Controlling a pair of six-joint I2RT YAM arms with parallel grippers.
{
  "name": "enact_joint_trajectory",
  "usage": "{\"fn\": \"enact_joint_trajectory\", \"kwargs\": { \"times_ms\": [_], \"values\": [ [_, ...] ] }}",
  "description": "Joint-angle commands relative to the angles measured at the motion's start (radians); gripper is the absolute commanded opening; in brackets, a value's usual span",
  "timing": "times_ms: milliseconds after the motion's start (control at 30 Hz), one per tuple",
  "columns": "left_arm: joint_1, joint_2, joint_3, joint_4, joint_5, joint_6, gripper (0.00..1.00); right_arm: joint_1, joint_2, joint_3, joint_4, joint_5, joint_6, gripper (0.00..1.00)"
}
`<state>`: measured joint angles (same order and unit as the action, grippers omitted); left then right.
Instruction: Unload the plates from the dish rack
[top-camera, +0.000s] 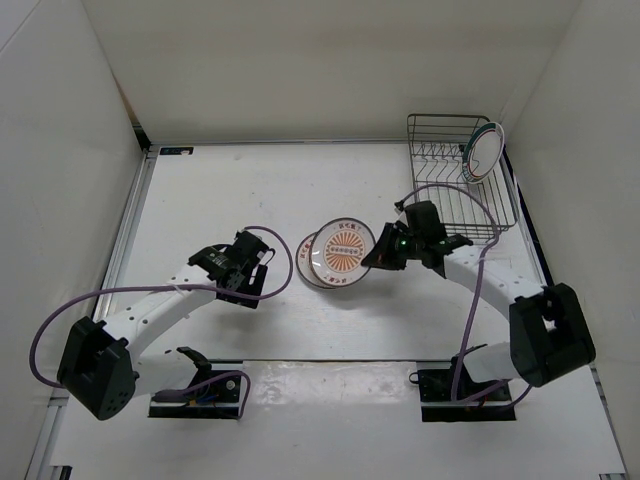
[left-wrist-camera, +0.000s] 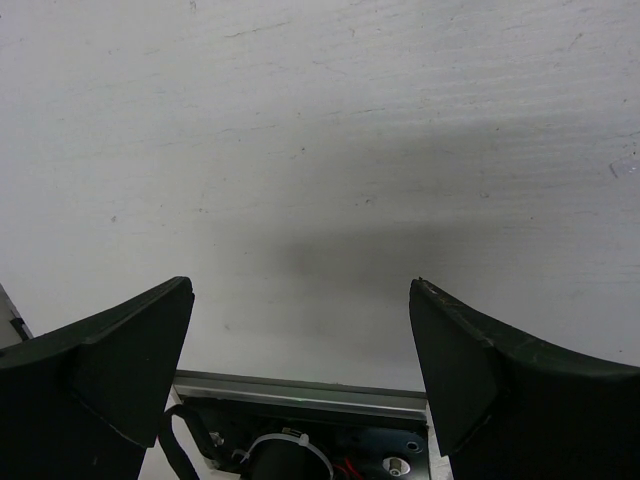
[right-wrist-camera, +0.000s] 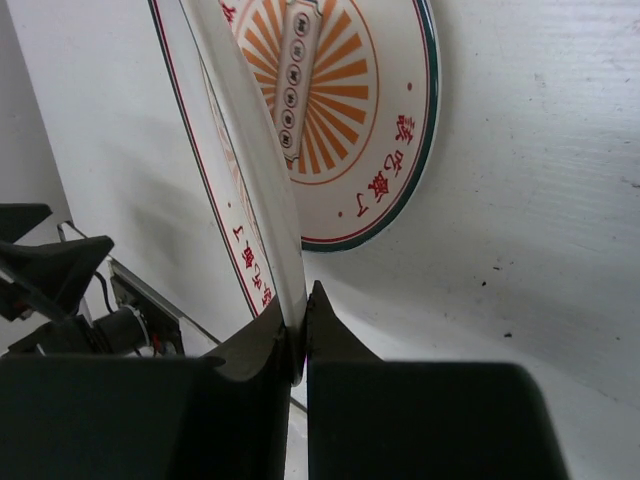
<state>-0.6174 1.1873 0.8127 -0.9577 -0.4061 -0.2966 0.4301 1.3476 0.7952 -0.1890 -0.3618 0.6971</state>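
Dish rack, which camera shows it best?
The top view: the dish rack shows whole at the far right, one plate standing in it. Neither wrist view shows it at all.

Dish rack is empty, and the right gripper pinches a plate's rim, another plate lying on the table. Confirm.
The dish rack is not empty: top external shows one plate standing in it. The right gripper pinches the held plate by the rim, the sunburst plate lying on the table.

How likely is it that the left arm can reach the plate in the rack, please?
Probably not: the plate stands in the rack's far right corner, and the right gripper, holding another plate, lies between it and the left gripper.
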Motion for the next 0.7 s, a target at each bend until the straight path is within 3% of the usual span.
{"fn": "enact_joint_trajectory", "kwargs": {
  "times_ms": [0, 267, 300, 400, 500, 533, 667],
  "values": [
    [-0.005, -0.023, 0.020, 0.010, -0.003, 0.005, 1.00, 0.025, 0.053, -0.033, 0.175, -0.008, 0.050, 0.00],
    [-0.004, -0.011, 0.025, 0.011, -0.002, 0.011, 1.00, 0.062, 0.171, -0.014, 0.322, -0.040, 0.108, 0.03],
    [-0.005, -0.006, 0.028, 0.005, -0.002, 0.010, 1.00, 0.064, 0.179, -0.013, 0.332, -0.042, 0.111, 0.13],
    [-0.004, 0.001, 0.029, 0.002, -0.003, 0.011, 1.00, 0.075, 0.203, 0.002, 0.342, -0.040, 0.127, 0.26],
    [-0.004, 0.005, 0.032, 0.002, -0.003, 0.013, 1.00, 0.075, 0.217, 0.012, 0.318, -0.031, 0.124, 0.54],
    [-0.004, 0.002, 0.032, 0.002, -0.002, 0.013, 1.00, 0.084, 0.210, 0.016, 0.298, -0.029, 0.116, 0.68],
    [-0.004, 0.005, 0.034, 0.002, 0.000, 0.011, 1.00, 0.087, 0.183, 0.013, 0.229, -0.020, 0.087, 0.72]
  ]
}}
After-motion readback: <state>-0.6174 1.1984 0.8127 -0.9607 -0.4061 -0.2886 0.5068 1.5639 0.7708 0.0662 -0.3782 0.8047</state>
